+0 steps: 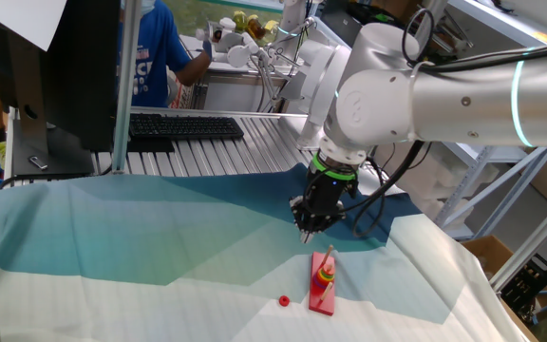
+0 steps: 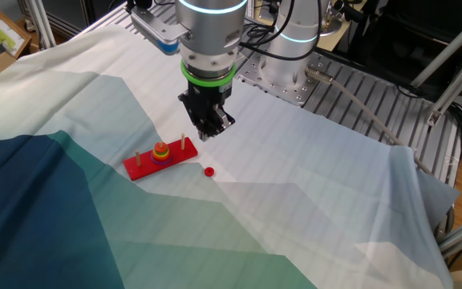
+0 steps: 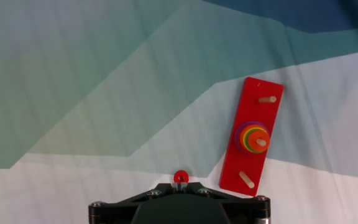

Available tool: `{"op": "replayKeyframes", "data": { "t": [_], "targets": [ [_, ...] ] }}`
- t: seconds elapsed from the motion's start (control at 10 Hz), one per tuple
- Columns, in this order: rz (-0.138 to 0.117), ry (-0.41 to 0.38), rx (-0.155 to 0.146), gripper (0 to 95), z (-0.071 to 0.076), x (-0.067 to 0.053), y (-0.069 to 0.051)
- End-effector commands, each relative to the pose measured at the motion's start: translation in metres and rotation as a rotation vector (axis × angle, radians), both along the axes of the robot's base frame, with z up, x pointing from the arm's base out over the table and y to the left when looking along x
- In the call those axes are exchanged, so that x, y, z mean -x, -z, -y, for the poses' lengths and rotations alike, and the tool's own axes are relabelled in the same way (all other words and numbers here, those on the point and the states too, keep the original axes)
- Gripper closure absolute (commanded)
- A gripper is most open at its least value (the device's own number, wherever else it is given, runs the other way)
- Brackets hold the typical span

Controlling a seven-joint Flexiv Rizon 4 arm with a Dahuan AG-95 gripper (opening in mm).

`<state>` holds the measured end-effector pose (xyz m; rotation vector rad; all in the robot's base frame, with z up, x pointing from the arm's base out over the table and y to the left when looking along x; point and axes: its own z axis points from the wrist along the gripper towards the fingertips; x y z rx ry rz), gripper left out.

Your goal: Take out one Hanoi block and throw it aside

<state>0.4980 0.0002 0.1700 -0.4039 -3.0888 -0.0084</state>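
The red Hanoi base (image 1: pixel 322 290) lies on the cloth with three pegs. A stack of coloured rings (image 1: pixel 324 276) sits on its middle peg. It also shows in the other fixed view (image 2: pixel 160 158) and the hand view (image 3: pixel 252 144). One small red ring (image 1: pixel 284 301) lies loose on the cloth beside the base, seen also in the other fixed view (image 2: pixel 208 171) and the hand view (image 3: pixel 180 177). My gripper (image 1: pixel 310 231) hangs above the cloth, up and away from the base, with its fingers together and nothing between them. It also shows in the other fixed view (image 2: pixel 208 133).
A blue, teal and white cloth (image 1: pixel 160 237) covers the table. A keyboard (image 1: pixel 183 125) and a monitor stand sit at the far edge, with a person behind. My own arm's base (image 2: pixel 283 56) stands on the metal table top beyond the cloth.
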Motion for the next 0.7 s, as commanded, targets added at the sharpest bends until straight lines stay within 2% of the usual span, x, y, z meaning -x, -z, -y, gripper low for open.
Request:
{"op": "replayKeyframes", "data": {
  "t": [0.1, 0.3, 0.4, 0.7],
  "targets": [
    [0.005, 0.003, 0.000, 95.0, 0.000, 0.001, 0.000],
    [0.013, 0.002, 0.001, 95.0, 0.000, 0.003, -0.001],
    [0.021, -0.014, 0.010, 95.0, 0.002, 0.005, -0.001],
    [0.033, -0.032, 0.009, 95.0, 0.015, 0.007, 0.004]
  ]
}}
